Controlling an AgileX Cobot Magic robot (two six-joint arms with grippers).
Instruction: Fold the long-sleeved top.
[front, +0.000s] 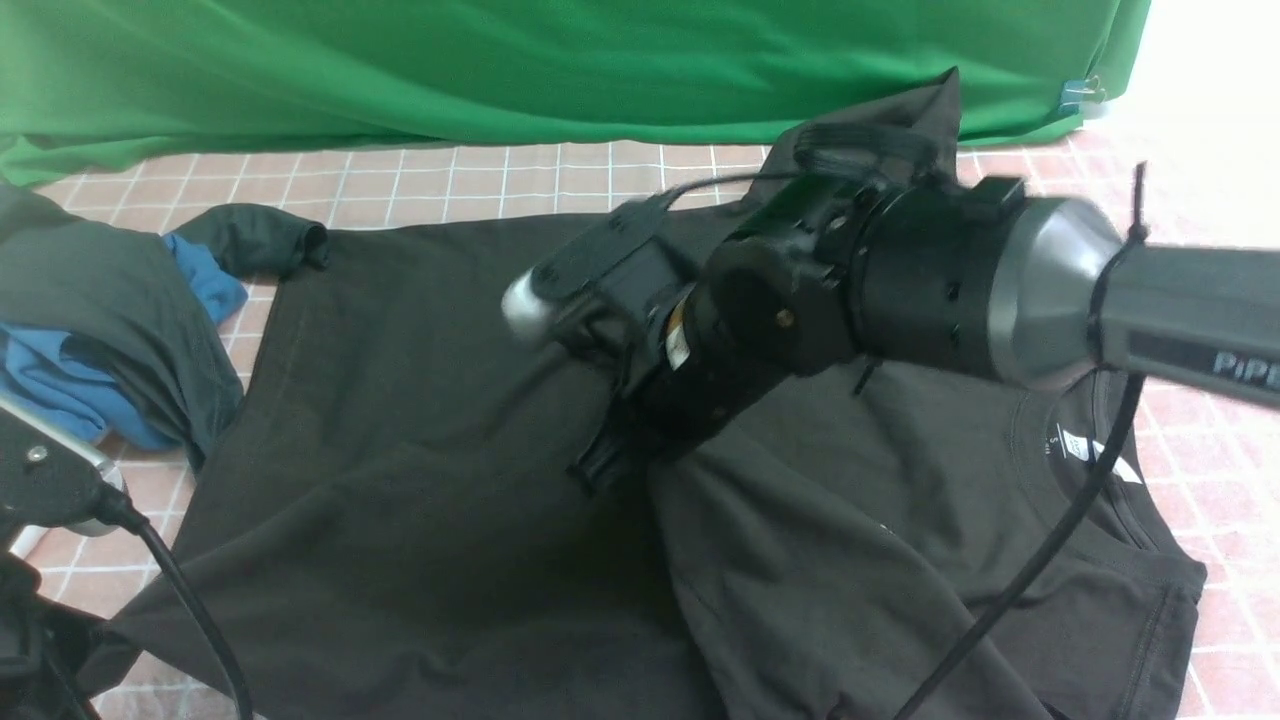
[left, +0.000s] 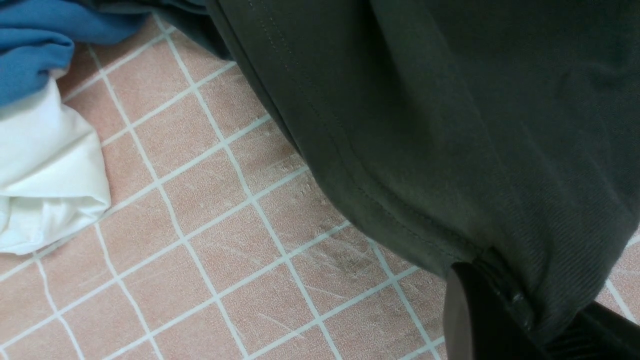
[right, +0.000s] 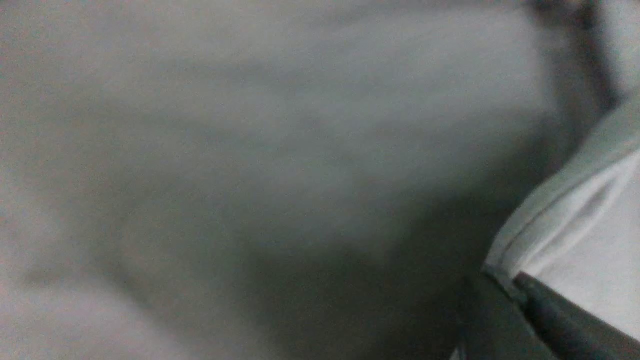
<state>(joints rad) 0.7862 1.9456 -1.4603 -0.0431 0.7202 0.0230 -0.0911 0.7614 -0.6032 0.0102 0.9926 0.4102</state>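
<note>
Across the middle of the tiled surface (front: 560, 175) lies the top (front: 400, 450), spread mostly flat. It looks limp and light, likely to sag and slide over itself. The right gripper (front: 600, 455) pinches a fold at its centre. The left gripper (left: 525, 320) nips the hem by the near-left corner. Hems and seams should give the surest hold.

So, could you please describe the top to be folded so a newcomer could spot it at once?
Below the green backdrop lies a pink tiled surface, and the long-sleeved top is the big black garment spread across most of it. Unlike the dark grey garment bunched with blue cloth at the left edge, it is laid out and shows a round neck with a white label inside.
</note>
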